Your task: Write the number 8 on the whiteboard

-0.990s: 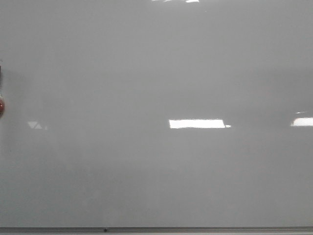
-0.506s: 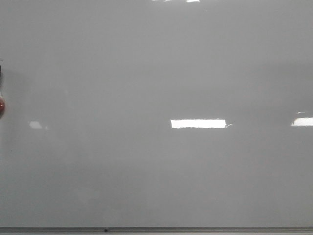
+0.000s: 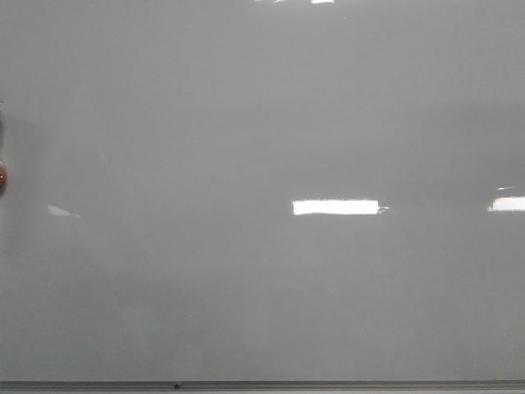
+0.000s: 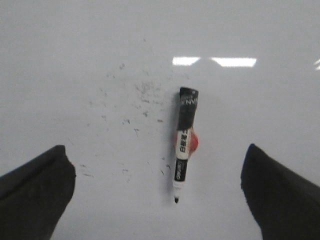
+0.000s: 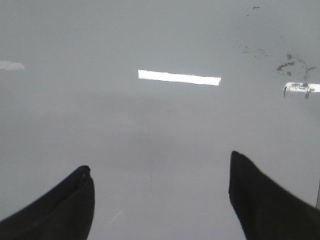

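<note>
Whiteboard [image 3: 262,123] surface fills the front view, glossy grey with bright reflections and a thin grey rim along its lower edge; no number 8 is drawn on it yet, only faint dark smudges showing in the two wrist views. A small red object [image 3: 2,176] peeks in at the board's left edge in the front view.

The tool for the job is a black-and-white marker [image 4: 183,136], lying flat against the board with a red round thing [image 4: 192,141] just behind its middle — possibly a magnet or holder, though that cannot be told. The left gripper [image 4: 159,192] faces it with its jaws spread wide and nothing between them. The marker sits ahead of that gripper, roughly centred between the two fingers, its long axis running almost upright along the board, with the writing tip down and the blunt black end up.

The right gripper [image 5: 160,200] is likewise spread and empty, facing bare board with some smudges off to one side — no marker appears in its view. The left arm therefore looks the nearer one, and my judgement is that the coming move is a straight advance over the marker's barrel before closing.
</note>
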Available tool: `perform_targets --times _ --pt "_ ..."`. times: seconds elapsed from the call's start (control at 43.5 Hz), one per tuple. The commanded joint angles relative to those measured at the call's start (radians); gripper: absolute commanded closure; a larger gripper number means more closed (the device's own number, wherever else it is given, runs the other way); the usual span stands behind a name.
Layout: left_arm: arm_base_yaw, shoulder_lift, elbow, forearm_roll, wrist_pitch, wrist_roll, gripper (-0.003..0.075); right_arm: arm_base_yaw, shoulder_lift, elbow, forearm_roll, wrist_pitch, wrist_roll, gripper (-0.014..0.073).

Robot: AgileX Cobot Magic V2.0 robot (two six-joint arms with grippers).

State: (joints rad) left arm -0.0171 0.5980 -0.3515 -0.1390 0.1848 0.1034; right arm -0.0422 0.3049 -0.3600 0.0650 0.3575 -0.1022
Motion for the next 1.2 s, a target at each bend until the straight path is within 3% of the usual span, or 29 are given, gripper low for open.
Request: perform_targets --times 0.0,0.161,0.414,0.759,0.921,1.013,1.174 --pt "-0.054 0.121 -0.056 -0.018 -0.057 -0.001 0.0068 -0.003 0.016 -0.038 -0.002 -0.084 -0.010 0.0004" --pt "-0.140 0.353 -0.100 -0.019 -0.090 -0.003 0.0068 -0.003 0.016 -0.038 -0.002 -0.084 -0.010 0.0004" --pt "-0.119 0.696 -0.102 -0.021 -0.378 -0.012 0.0068 -0.003 0.016 -0.038 -0.002 -0.088 -0.010 0.0004" --pt "-0.157 0.941 -0.102 0.002 -0.708 -0.012 0.0099 -0.003 0.016 -0.038 -0.002 -0.088 -0.010 0.0004" --pt "-0.155 0.975 -0.102 0.003 -0.767 -0.012 0.0226 -0.003 0.016 -0.038 -0.002 -0.088 -0.010 0.0004" --pt "-0.155 0.977 -0.102 0.003 -0.767 -0.012 0.0349 -0.003 0.016 -0.038 -0.002 -0.088 -0.010 0.0004" --pt "-0.155 0.977 -0.102 0.003 -0.767 -0.001 0.0635 -0.003 0.016 -0.038 -0.002 -0.087 -0.010 0.0004"
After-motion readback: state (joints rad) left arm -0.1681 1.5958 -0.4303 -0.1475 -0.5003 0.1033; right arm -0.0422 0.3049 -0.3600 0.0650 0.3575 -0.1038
